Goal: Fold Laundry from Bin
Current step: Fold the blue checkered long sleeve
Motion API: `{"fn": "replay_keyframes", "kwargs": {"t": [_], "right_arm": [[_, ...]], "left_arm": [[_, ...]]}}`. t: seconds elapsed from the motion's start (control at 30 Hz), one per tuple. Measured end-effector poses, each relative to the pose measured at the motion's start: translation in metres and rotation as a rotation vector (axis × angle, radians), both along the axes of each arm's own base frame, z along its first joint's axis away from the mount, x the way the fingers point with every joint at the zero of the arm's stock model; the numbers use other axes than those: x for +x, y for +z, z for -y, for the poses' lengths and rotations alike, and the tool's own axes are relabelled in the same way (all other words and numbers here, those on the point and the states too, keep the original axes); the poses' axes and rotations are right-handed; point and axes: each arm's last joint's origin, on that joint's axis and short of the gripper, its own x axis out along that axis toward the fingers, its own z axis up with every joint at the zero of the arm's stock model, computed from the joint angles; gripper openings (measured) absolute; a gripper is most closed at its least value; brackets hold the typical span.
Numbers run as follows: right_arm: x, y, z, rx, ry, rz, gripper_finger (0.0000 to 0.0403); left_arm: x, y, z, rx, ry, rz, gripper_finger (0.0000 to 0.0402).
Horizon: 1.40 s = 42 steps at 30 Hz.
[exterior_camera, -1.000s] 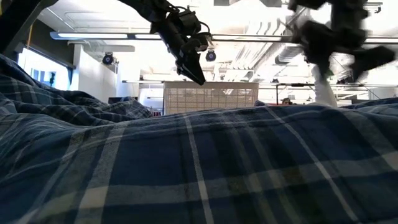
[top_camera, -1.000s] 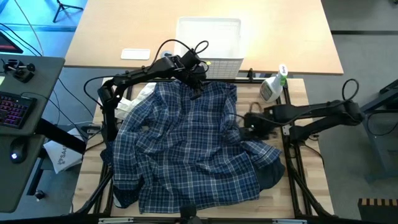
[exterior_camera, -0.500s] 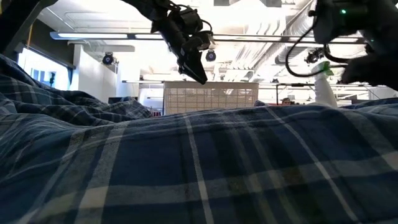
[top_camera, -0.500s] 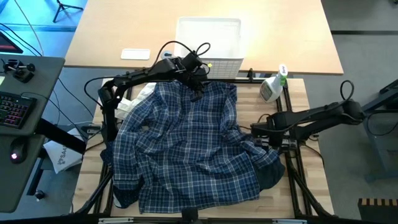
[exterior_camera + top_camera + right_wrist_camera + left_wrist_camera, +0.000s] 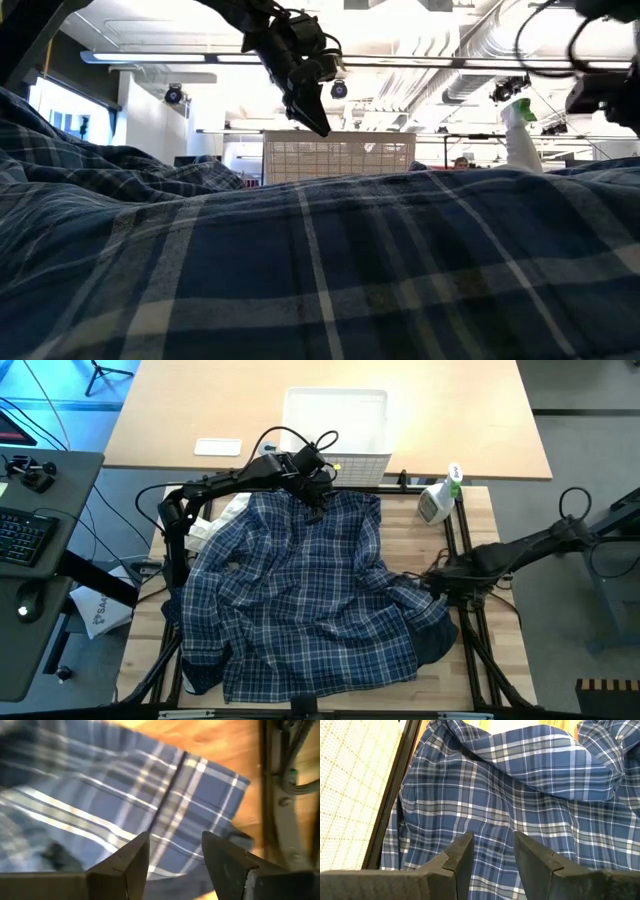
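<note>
Rightward off plaid shirt (image 5: 300,590), right end effector (image 5: 432,582) retreated.

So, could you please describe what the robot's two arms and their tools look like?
Both arms are dark, slim and jointed. The left tool and right tool each have two dark, flat-faced, wedge-shaped fingers. Black cables loop above the left arm's wrist and by the right arm.

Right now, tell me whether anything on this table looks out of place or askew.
The plaid shirt lies rumpled and skewed, one corner spilling toward the table's right edge. A spray bottle stands beside the bin, odd among laundry. Nothing looks damaged or spilled.
</note>
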Motion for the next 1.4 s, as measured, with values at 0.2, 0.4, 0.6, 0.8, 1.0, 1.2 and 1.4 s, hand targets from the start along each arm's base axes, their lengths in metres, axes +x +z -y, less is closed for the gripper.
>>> {"fn": "replay_keyframes", "kwargs": {"t": [0.2, 0.4, 0.6, 0.8, 1.0, 1.2, 1.4], "right_arm": [[-0.017, 0.001, -0.002, 0.046, -0.005, -0.026, 0.0177], [-0.021, -0.008, -0.006, 0.029, 0.075, -0.035, 0.0177], [-0.022, -0.019, -0.012, 0.091, 0.112, 0.002, 0.0177], [-0.018, -0.032, -0.015, 0.097, 0.111, 0.024, 0.0177], [-0.016, -0.042, -0.014, 0.017, 0.095, 0.017, 0.0167], [-0.015, -0.042, -0.014, 0.014, 0.095, 0.009, 0.012], [-0.01, -0.031, -0.013, -0.067, 0.053, 0.087, 0.0092]], "left_arm": [[0.0, 0.0, 0.0, 0.0, 0.0, -0.001, 0.0126], [0.0, 0.0, 0.0, 0.0, -0.001, 0.0, 0.0126], [0.001, 0.0, 0.0, 0.004, -0.001, 0.008, 0.0126], [0.001, 0.001, 0.0, 0.007, -0.001, 0.01, 0.0126], [0.001, 0.001, 0.0, 0.008, -0.003, 0.011, 0.0126], [0.001, 0.001, 0.0, 0.008, -0.002, 0.011, 0.0126], [0.001, 0.001, 0.0, 0.006, 0.0, 0.011, 0.0126]]}}
